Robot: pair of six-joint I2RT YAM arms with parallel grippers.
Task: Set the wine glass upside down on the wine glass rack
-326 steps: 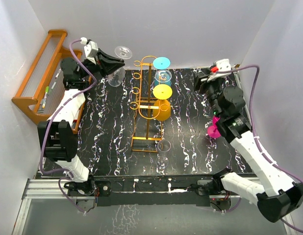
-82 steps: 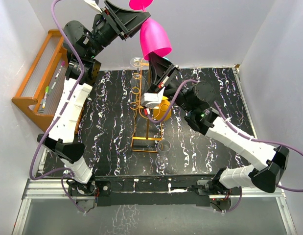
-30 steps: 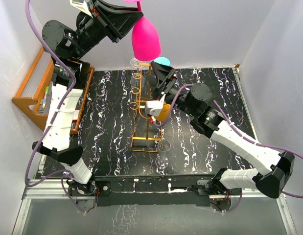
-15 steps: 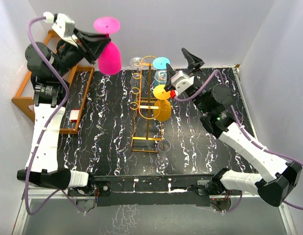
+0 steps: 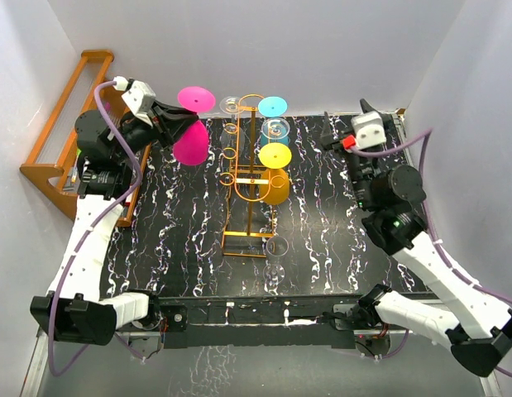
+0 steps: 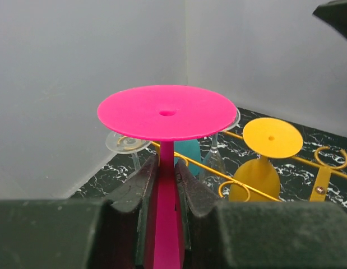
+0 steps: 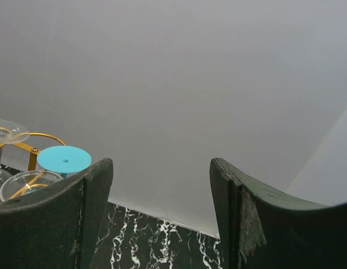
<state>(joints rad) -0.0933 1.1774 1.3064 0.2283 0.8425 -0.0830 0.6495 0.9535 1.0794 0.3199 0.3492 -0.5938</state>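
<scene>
Pale grey walls [image 5: 322,50] enclose a black, white-veined table [image 5: 338,240]. The pink wine glass [image 5: 192,145], foot up, hangs upper left beside the wine glass rack [image 5: 243,178], stem pinched by left fingers [image 6: 140,188]; right fingers [image 7: 89,196] spread.

Bright, even, diffuse light from above, white walls [image 5: 322,50] washed pale grey, shadows barely showing on black table [image 5: 181,223], no hard glare, overhead view sharp, my left fingers [image 6: 134,190] blurred near lens, my right fingers [image 7: 50,224] dark, soft-edged.
</scene>
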